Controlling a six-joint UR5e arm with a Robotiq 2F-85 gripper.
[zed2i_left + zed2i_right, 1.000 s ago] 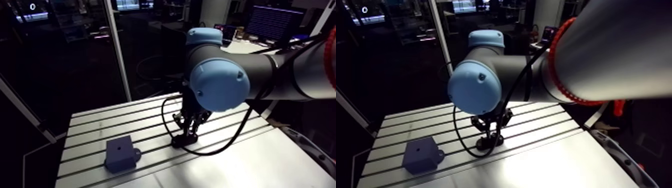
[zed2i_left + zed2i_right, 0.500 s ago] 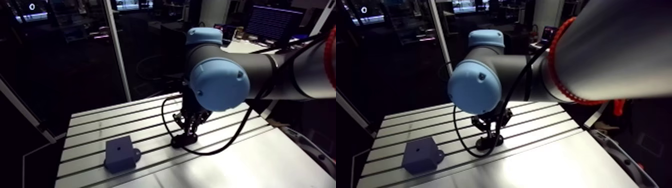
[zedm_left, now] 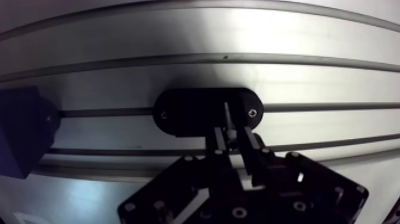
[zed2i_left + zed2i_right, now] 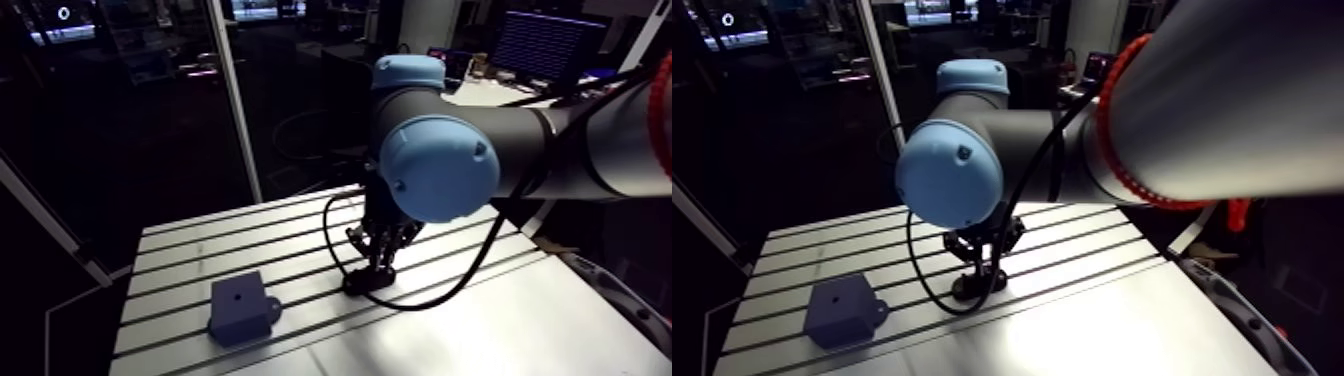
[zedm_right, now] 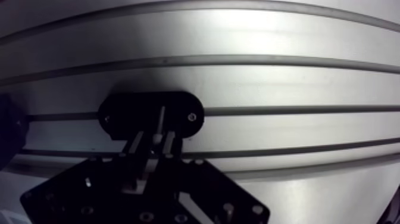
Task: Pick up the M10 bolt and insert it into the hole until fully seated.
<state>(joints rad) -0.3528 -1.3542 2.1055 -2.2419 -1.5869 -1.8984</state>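
The gripper (image 3: pixel 233 136) seems pinched on the M10 bolt (image 3: pixel 227 115) upright between its fingers in the black holder (image 3: pixel 184 113), so the grasp step next calls for a straight lift toward the blue block (image 3: pixel 21 134) off to its side.

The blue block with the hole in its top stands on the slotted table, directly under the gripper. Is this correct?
Not quite. The blue block does stand on the slotted table, but off to one side, apart from the gripper. Directly under the gripper is the black oval holder. The wrist view shows this, and the arm view shows the gap.
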